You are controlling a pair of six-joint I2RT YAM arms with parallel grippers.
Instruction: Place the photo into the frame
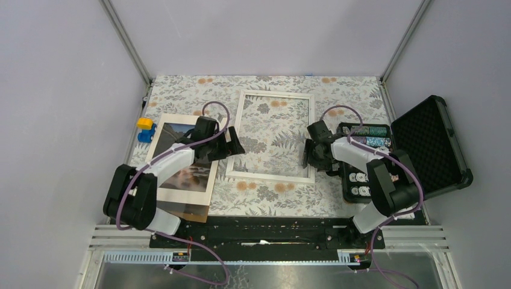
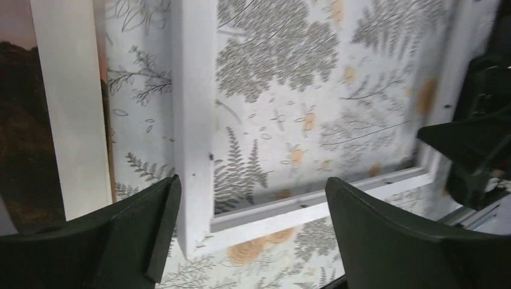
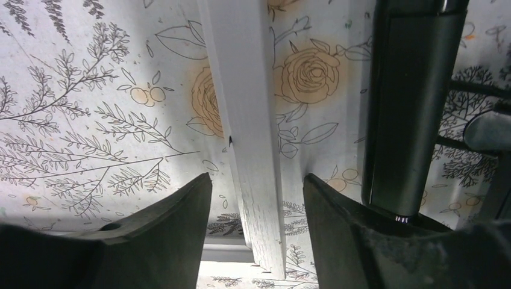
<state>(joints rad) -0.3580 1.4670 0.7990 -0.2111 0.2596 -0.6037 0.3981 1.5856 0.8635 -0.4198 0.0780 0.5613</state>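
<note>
Where the frame lies flat, left pincer is above its left rail and right pincer straddles the right one, jaws apart, seemingly to steady it. The photo lies left.

Lit brightly and evenly from above in the top view, with soft shadows beneath the arms on the floral tablecloth. Dimmer and softer at the wrists: near fingers dark and defocused, frame rail mildly blurred.
</note>
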